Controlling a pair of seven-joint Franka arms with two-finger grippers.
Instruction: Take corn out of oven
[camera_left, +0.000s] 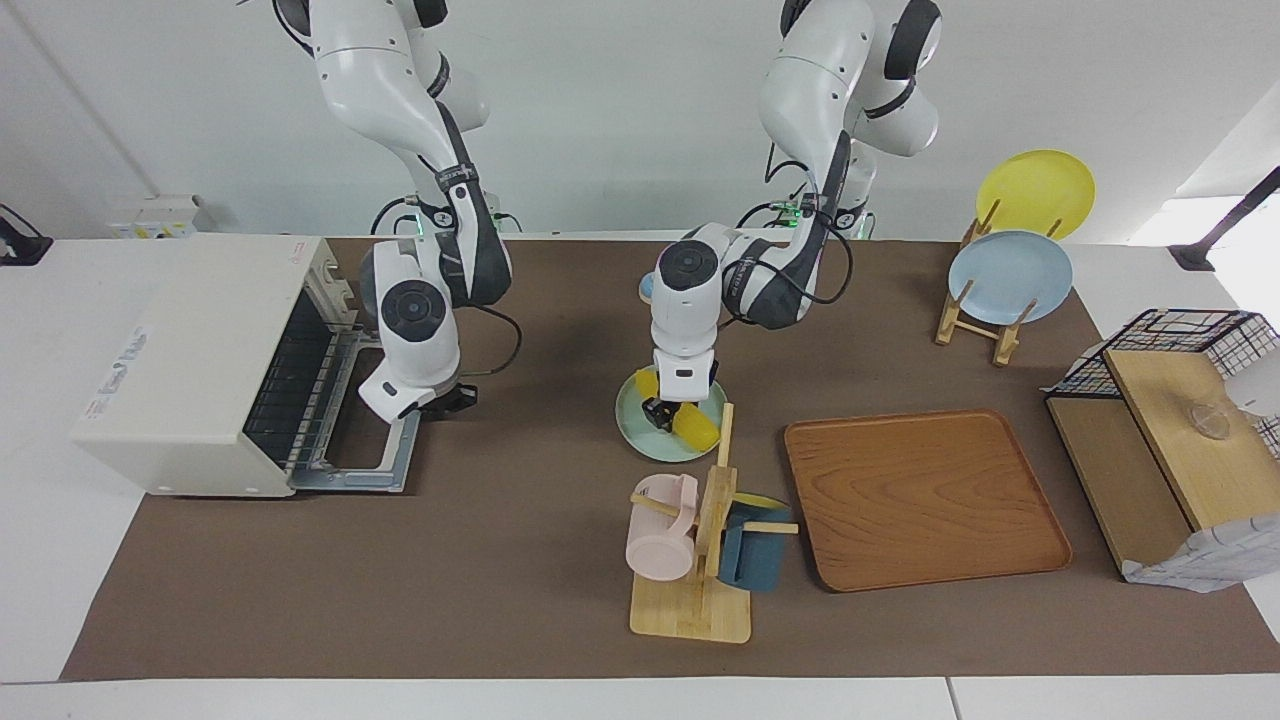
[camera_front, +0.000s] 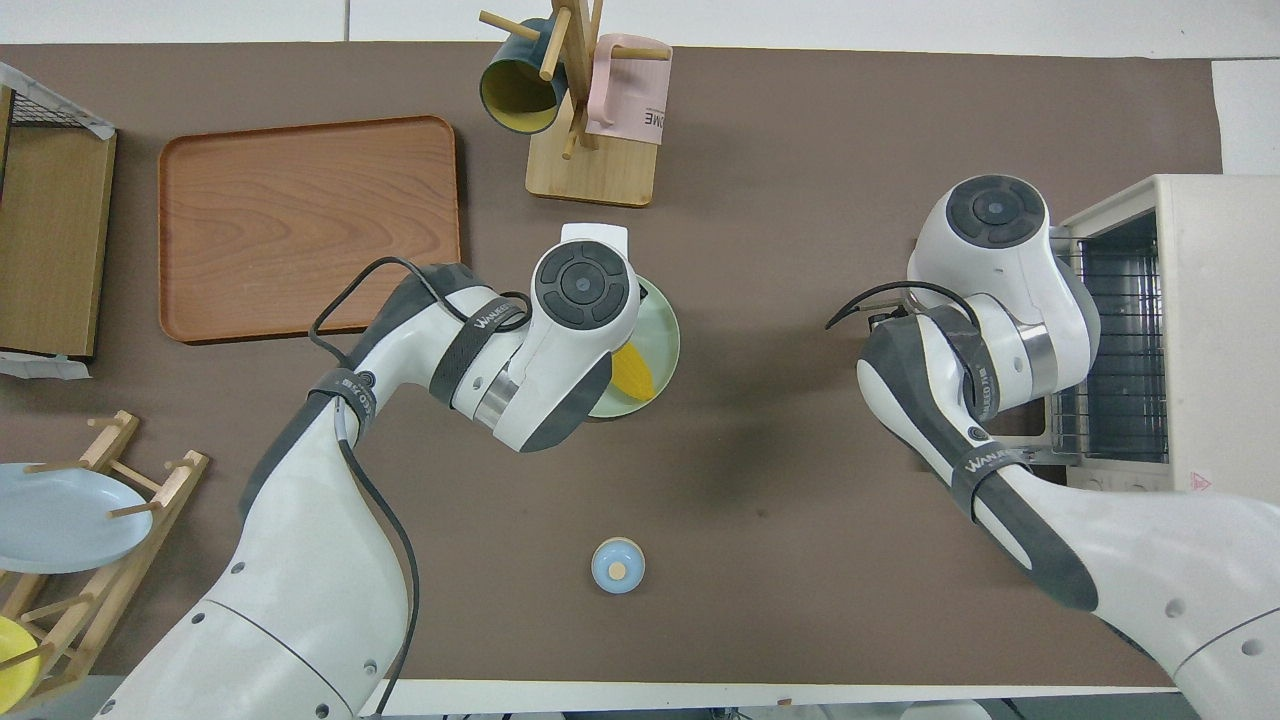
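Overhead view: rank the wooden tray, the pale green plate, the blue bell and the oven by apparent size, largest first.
1. wooden tray, one corner hidden by the left arm.
2. oven, though the frame edge and the right arm hide part of it, so it may really rival the tray.
3. pale green plate, partly hidden under the left arm.
4. blue bell, clearly smallest.
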